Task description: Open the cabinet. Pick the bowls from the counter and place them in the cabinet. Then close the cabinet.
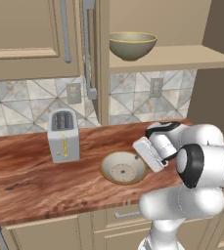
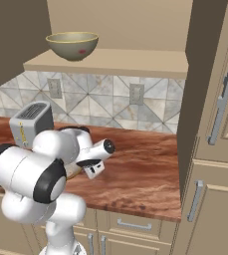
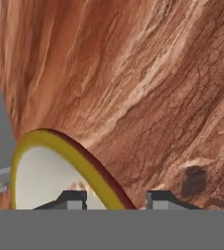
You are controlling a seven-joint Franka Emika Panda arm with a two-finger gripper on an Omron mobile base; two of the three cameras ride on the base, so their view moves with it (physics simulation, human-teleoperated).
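The cabinet [image 1: 172, 57] stands open, both doors swung out. The deep bowl [image 1: 132, 45] [image 2: 72, 46] rests on its beige shelf [image 2: 130, 62]. On the counter [image 1: 25, 171] [image 2: 140, 164] lies the shallow bowl [image 1: 123, 168], cream inside with a centre mark. My gripper [image 1: 147, 158] [image 3: 116, 197] is down at that bowl's right rim. In the hand view the yellow rim [image 3: 59, 144] runs between the two fingertips [image 3: 74, 197], with narrow gaps still showing on either side. The bowl sits flat on the wood.
A silver toaster [image 1: 63, 134] [image 2: 32, 122] stands on the counter left of the shallow bowl. The open left door's edge and bar handle [image 1: 89, 49] hang above the counter's middle. The right door [image 2: 205, 74] juts out at the right. Outlets dot the tiled backsplash [image 1: 155, 88].
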